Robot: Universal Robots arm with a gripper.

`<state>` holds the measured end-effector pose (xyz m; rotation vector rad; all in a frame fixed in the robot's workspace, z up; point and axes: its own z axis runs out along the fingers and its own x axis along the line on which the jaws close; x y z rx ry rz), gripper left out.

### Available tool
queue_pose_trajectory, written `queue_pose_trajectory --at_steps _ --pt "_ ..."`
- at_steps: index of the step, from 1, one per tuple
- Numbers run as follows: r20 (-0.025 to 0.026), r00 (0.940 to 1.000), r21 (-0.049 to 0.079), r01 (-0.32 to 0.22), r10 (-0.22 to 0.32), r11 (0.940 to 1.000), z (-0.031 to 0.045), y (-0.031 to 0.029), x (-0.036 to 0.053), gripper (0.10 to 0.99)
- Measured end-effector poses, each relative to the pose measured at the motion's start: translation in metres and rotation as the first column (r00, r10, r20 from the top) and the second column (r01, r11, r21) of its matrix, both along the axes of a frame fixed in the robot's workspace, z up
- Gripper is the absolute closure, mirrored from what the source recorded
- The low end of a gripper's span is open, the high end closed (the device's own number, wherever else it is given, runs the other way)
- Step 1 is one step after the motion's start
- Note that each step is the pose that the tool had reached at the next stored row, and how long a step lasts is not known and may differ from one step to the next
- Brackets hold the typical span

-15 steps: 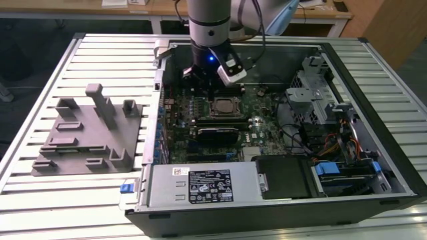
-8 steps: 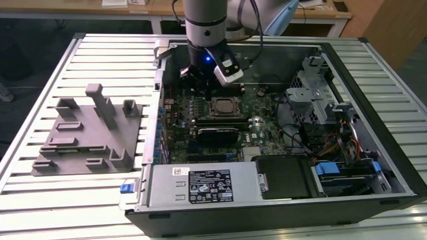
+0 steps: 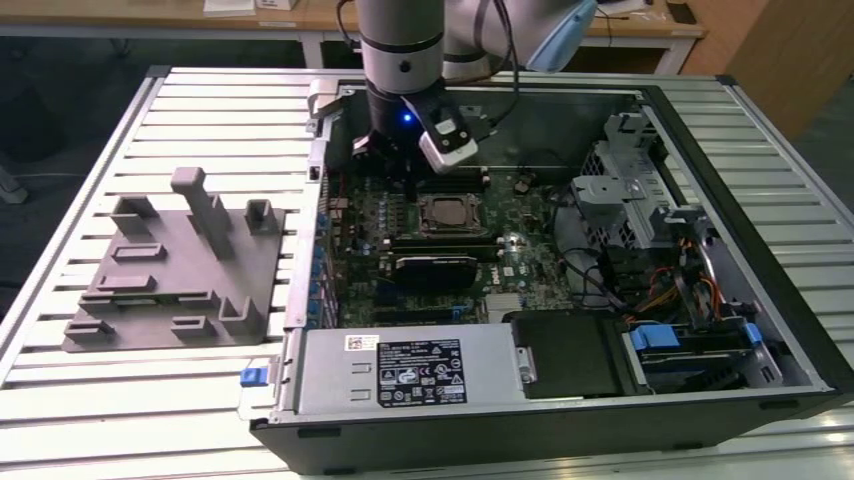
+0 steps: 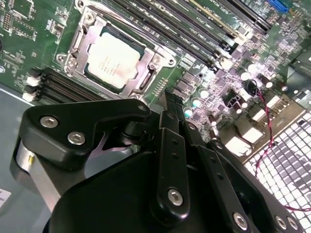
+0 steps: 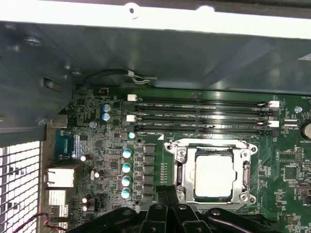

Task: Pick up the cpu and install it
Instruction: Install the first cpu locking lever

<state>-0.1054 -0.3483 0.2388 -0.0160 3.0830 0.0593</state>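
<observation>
Small flat square silvery-topped cpu (image 5: 214, 177) lies seated in the black metal-rimmed socket frame (image 5: 179, 170), apparently installed; black claw (image 5: 167, 191) just beside it, fingers together, empty.

the room light falls flat from overhead: in the exterior view the slatted table (image 3: 214, 100) shines pale from nine o'clock round to six, the inside of the computer case (image 3: 534, 430) sits dimmer, and a small blue lamp (image 3: 404, 118) glows on the arm (image 3: 400, 40) at twelve o'clock. in both wrist views the cpu (image 4: 112, 59) (image 5: 214, 177) catches glare and washes out nearly white, and in the first wrist view the case rim (image 5: 194, 22) burns out to a white band. in the second wrist view the black gripper (image 4: 172, 104), close to the lens, looks soft, with hot spots on the motherboard (image 4: 243, 73) beyond.
</observation>
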Motion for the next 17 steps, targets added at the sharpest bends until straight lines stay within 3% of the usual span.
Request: queue_pose_trajectory --at_steps 8,11,17 --pt "-0.0001 1.0 0.002 0.0 0.0 1.0 0.0 -0.0009 -0.0062 0.98" --pt "-0.0005 1.0 0.022 0.0 0.0 0.9998 0.0 -0.0015 -0.007 0.98" --pt "-0.0018 1.0 0.081 0.0 0.0 0.9967 0.0 -0.0031 -0.0081 0.98"
